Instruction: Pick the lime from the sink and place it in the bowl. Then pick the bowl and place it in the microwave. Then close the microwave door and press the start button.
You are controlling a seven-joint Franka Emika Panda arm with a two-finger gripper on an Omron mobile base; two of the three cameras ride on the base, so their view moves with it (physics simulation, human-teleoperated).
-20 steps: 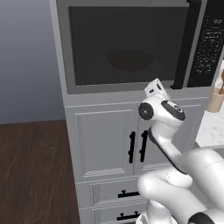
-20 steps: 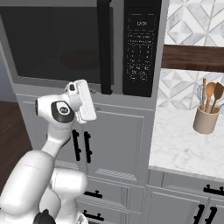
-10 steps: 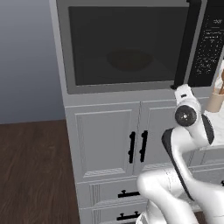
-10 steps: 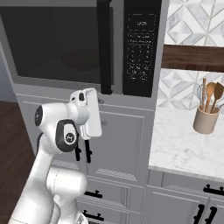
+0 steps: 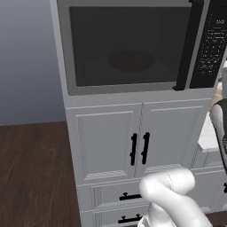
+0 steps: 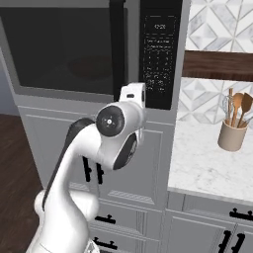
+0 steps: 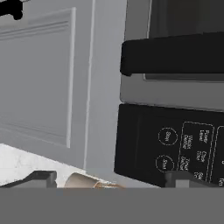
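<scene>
Light: even and soft, with no visible source, moderately bright on the grey cabinet doors (image 5: 142,142).
Shadows: faint, only thin dark lines in the panel grooves and under the microwave (image 5: 133,48).
Glare: none on the microwave door (image 5: 124,44); its dark glass shows the bowl (image 5: 131,60) only dimly.
Sharpness: both base views slightly soft; control panel (image 6: 159,49) markings unreadable.
Hand view: rolled sideways, close-up, panel lettering blurred.
Edges: no visible bending.

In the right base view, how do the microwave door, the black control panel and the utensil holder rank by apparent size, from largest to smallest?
1. microwave door, widest thing in this view, partly cut off at the left edge.
2. control panel, a tall narrow black strip.
3. utensil holder, smallest; it stands off to the right on the counter, so its distance from the camera may affect this.
</scene>
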